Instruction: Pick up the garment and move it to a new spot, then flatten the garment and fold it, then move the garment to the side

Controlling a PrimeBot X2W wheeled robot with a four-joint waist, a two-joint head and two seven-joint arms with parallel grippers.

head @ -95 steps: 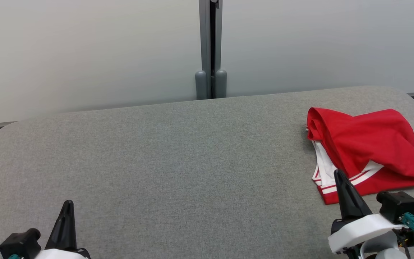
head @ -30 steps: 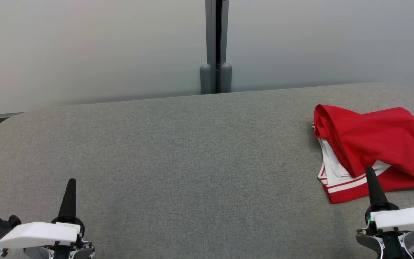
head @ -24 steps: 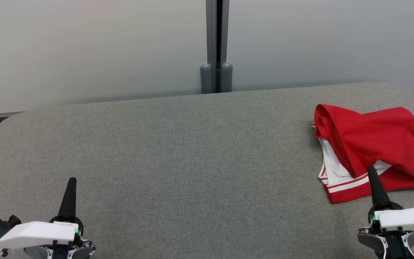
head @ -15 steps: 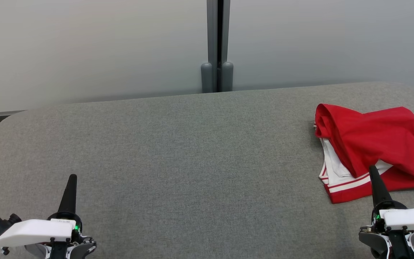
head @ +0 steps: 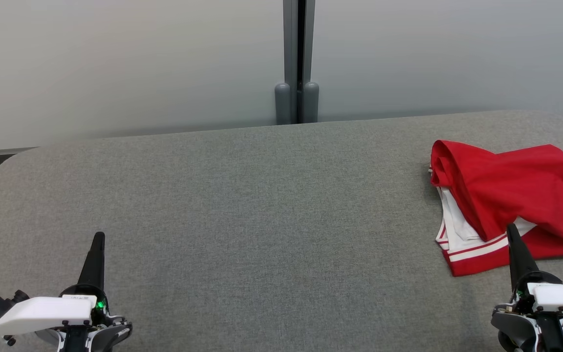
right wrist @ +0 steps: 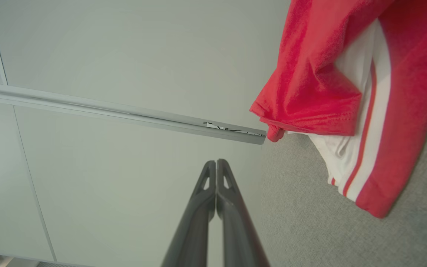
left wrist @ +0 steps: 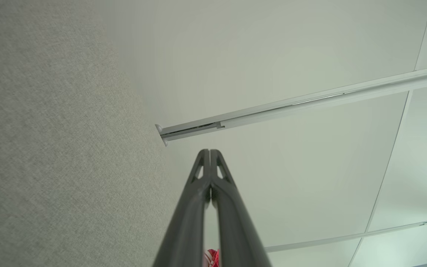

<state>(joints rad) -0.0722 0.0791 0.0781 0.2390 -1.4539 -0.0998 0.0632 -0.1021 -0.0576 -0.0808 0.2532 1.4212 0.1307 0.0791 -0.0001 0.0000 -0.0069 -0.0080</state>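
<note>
Red, white-striped garment [head: 511, 195] is seen loosely folded at frame's right on grey worktop [head: 262, 205]. Left pincer [head: 98, 242] and right pincer [head: 512, 234], both pressed together, are held low, gripping nothing.

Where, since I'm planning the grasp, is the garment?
Head view: the red garment lies crumpled at the grey surface's far right, just beyond the right gripper.

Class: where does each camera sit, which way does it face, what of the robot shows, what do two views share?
Head view: on the head, facing forward and down at the table; left gripper, right gripper show.
Left wrist view: on that wrist, along its shut fingers, towards the wall.
Right wrist view: on that wrist, along shut fingers, towards wall.
Shared: garment, head and right wrist views.
</note>
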